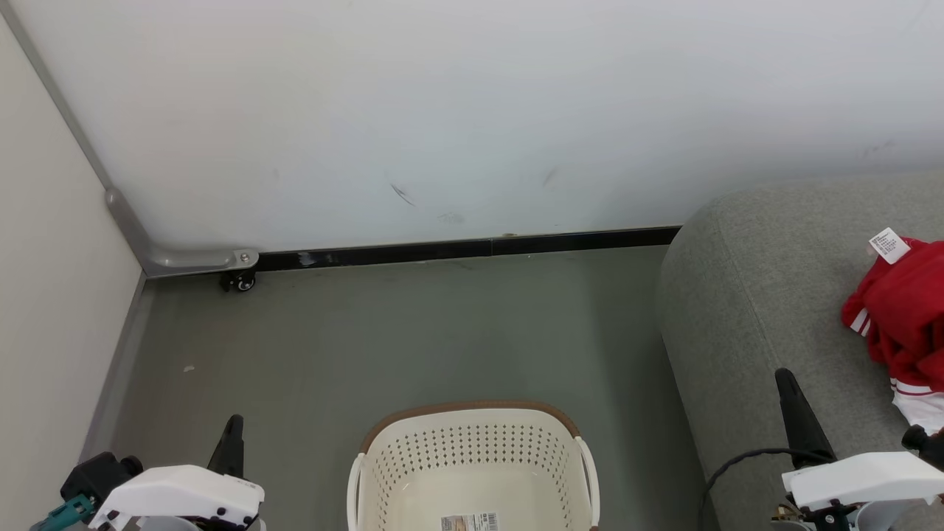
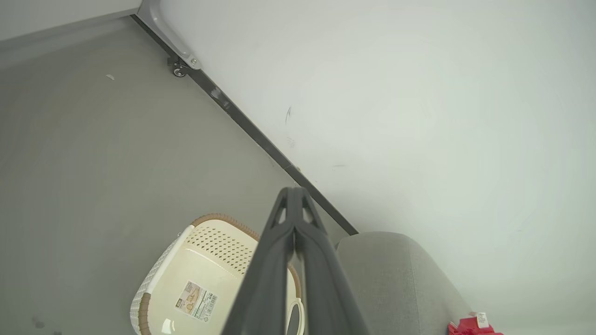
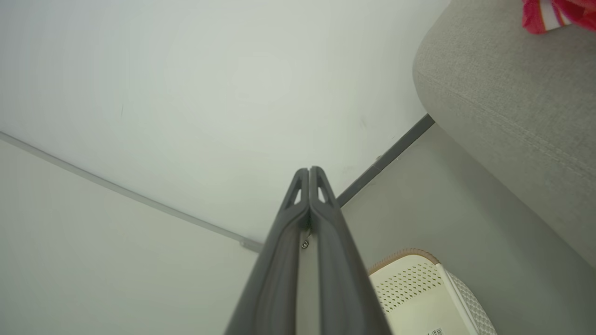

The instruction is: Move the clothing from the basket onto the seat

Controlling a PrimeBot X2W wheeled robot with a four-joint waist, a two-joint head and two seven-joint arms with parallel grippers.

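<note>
The clothing (image 1: 901, 310) is soft red fabric, crumpled in a heap, with white striped trim at its edges and a white tag (image 1: 889, 245) standing out at the top. It lies on the seat (image 1: 752, 295), at the right edge of the head view, well apart from the basket (image 1: 472, 410). The basket stands on the grey floor (image 1: 369, 339) near the seat; inside it I see its smooth bare bottom with a paper label (image 1: 469, 522). Its walls are cream-white plastic with rows of small holes, the rim is brown with a woven look, and the shape is a rounded rectangle. The seat is light-grey woven upholstery with a rounded edge and a stitched seam. The left gripper (image 1: 234, 420) and the right gripper (image 1: 785, 376) both have their dark fingers pressed together, holding nothing
</note>
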